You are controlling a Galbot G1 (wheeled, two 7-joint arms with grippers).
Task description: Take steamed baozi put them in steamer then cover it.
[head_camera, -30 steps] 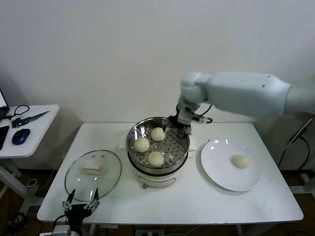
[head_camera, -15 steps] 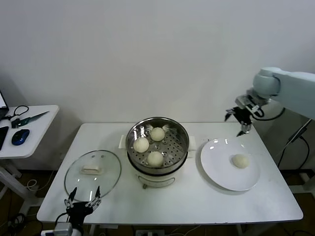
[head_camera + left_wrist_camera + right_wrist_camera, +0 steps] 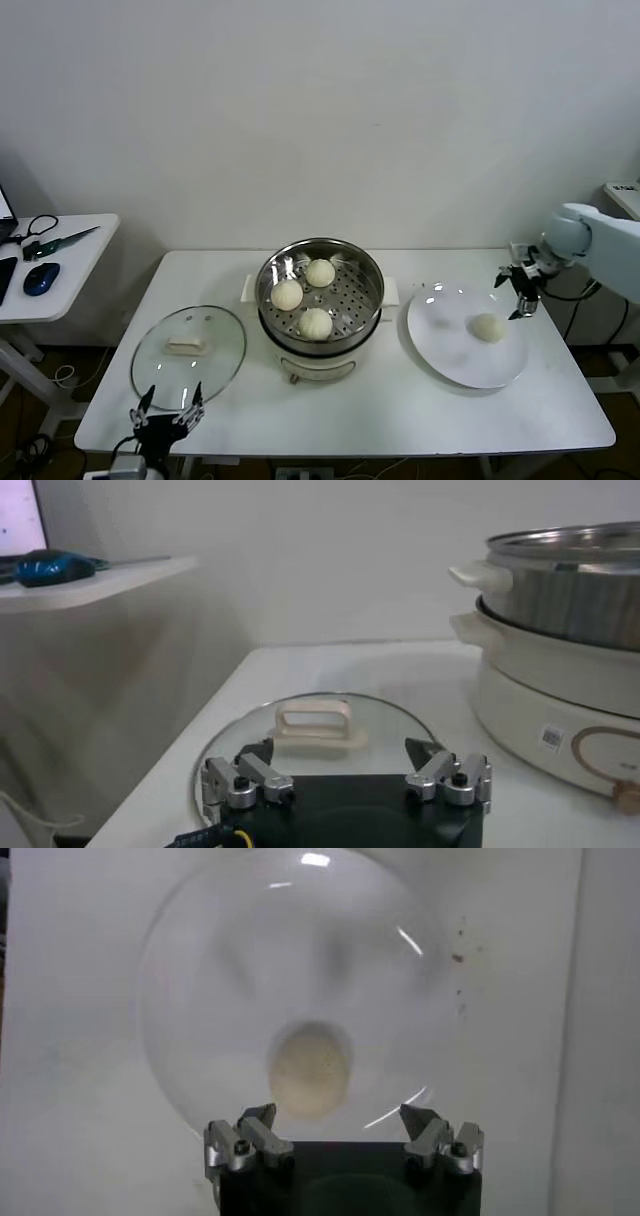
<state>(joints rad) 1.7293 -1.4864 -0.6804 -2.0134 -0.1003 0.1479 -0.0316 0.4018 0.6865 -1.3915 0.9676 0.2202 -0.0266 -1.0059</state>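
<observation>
Three steamed baozi (image 3: 287, 294) lie in the shiny steamer (image 3: 352, 296), which sits on a cream pot base at mid-table. Another baozi (image 3: 488, 327) (image 3: 310, 1070) rests on the white plate (image 3: 450, 350) to the right. My right gripper (image 3: 512, 294) (image 3: 337, 1112) hovers open above the plate's far right edge, close to that baozi, holding nothing. The glass cover (image 3: 215, 362) (image 3: 313, 723) lies flat on the table left of the steamer (image 3: 570, 580). My left gripper (image 3: 170, 398) (image 3: 340, 750) waits open and empty at the cover's near edge.
A small side table at the far left carries a blue mouse (image 3: 42, 277) and a hand tool (image 3: 60, 240). The white table's front edge runs just behind my left gripper. A white wall stands behind the table.
My right arm has swung from over the steamer's back rim to the right and come down beside the plate. The left gripper has stayed put.
</observation>
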